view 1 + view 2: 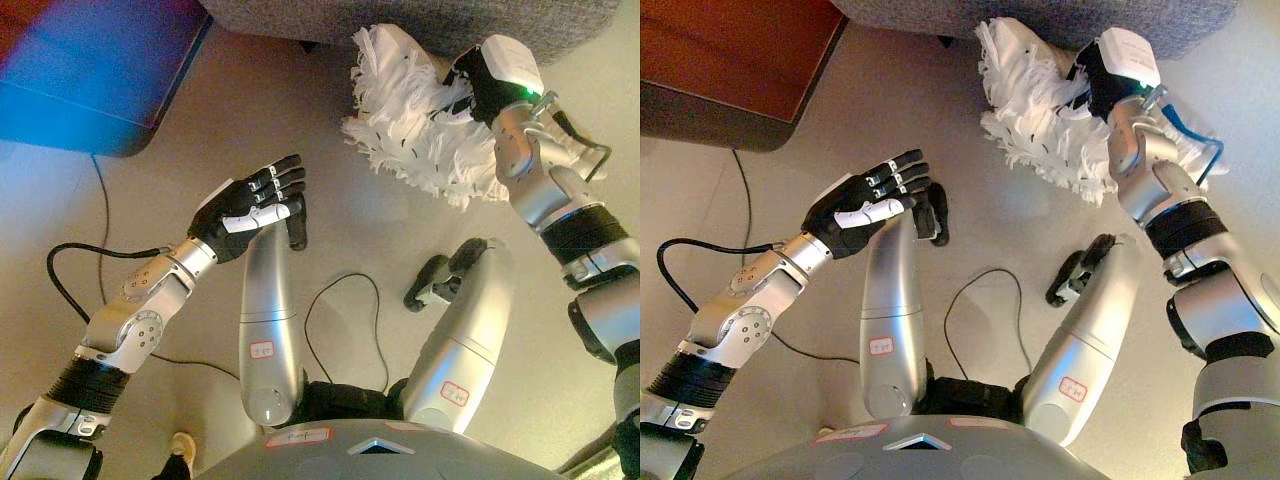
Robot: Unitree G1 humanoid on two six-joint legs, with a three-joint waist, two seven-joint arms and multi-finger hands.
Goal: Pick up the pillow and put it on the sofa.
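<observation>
A white, shaggy pillow [420, 125] lay on the floor [180, 260], its top end touching the base of the grey sofa [420, 20]. Covered in long, loose fringe, the pillow looked light, soft and easily squashed, with nothing about it that seemed breakable; the fringe alone would likely slip or pull through a hold, so the firmer body beneath, near an edge or corner, seemed the better place to take it.

The right robot hand [478, 85] had reached to the pillow's right side, just below the sofa, its dark fingers buried in the fringe. Whether they were closed on the pillow or only pressed into it could not be told.

The left robot hand [252, 205] hovered well apart from the pillow, to its lower left above the floor, palm turned inward, fingers stretched out and loosely together, holding nothing.

A dark wooden cabinet [730, 60] stood left of the pillow, beside the sofa. The pillow had not yet been lifted from the floor.
</observation>
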